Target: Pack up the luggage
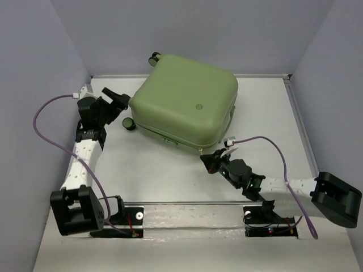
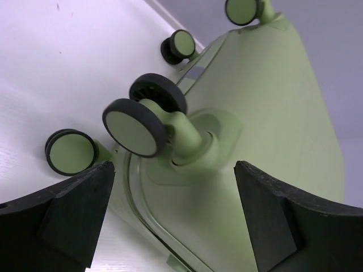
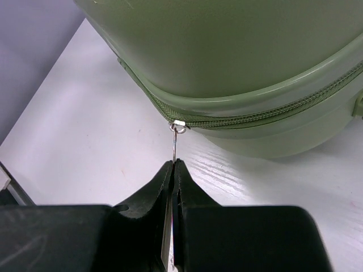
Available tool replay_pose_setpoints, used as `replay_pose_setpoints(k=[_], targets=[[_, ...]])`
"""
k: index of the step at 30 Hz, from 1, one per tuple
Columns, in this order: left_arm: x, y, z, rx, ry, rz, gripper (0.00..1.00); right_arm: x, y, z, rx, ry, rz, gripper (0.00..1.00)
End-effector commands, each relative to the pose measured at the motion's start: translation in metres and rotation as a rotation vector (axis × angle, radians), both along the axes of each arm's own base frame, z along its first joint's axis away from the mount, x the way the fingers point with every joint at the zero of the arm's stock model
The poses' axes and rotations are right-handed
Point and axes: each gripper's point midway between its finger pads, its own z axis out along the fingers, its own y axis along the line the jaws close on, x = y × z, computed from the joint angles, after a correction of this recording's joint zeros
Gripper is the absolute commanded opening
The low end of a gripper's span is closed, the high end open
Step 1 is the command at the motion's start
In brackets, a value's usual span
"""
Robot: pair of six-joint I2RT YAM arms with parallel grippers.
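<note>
While the sage-green luggage (image 1: 184, 96) is lying flat, right fingers (image 3: 150, 198) are pinching its zipper pull (image 3: 174, 146), left fingers (image 2: 62, 221) gaping apart.

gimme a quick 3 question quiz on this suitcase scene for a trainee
1. True or false: the suitcase stands upright on its wheels.
2. What does the right claw pinch? A) a handle B) the zipper pull C) a cable
3. Fill in: the left claw, facing the wheels, is ____.

Key: 1 false, it lies flat; 2 B; 3 open.
</note>
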Motion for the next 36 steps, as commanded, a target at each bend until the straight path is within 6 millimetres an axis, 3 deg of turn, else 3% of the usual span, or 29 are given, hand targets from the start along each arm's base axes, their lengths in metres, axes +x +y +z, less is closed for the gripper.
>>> replay_pose_setpoints(k=[1,5,12,16,23,28,31,34,36], targets=[[0.028,-0.001,0.006,-0.057,-0.015,-0.047,0.99,-0.019,0.006,-0.008,-0.014,0.035,0.089,0.07],[0.046,-0.003,-0.008,-0.117,0.003,-0.067,0.99,-0.021,0.007,-0.007,-0.017,0.034,0.107,0.07],[0.067,-0.003,-0.002,-0.193,-0.038,-0.065,0.99,-0.022,0.007,-0.011,-0.036,0.035,0.113,0.07],[0.082,0.002,-0.01,-0.227,-0.022,-0.034,0.99,-0.023,0.006,-0.013,-0.039,0.039,0.113,0.07],[0.1,0.002,0.005,-0.309,-0.093,-0.029,0.97,-0.023,0.005,-0.015,-0.05,0.042,0.112,0.07],[0.106,0.0,0.002,-0.333,-0.097,-0.029,0.92,-0.021,0.006,-0.016,-0.059,0.042,0.109,0.07],[0.109,-0.001,0.0,-0.36,-0.096,-0.034,0.81,-0.021,0.006,-0.017,-0.063,0.044,0.106,0.07],[0.112,-0.006,-0.001,-0.393,-0.104,-0.055,0.63,-0.019,0.005,-0.018,-0.075,0.043,0.099,0.07],[0.111,-0.009,0.0,-0.398,-0.115,-0.075,0.27,-0.018,0.007,-0.017,-0.079,0.041,0.096,0.07]])
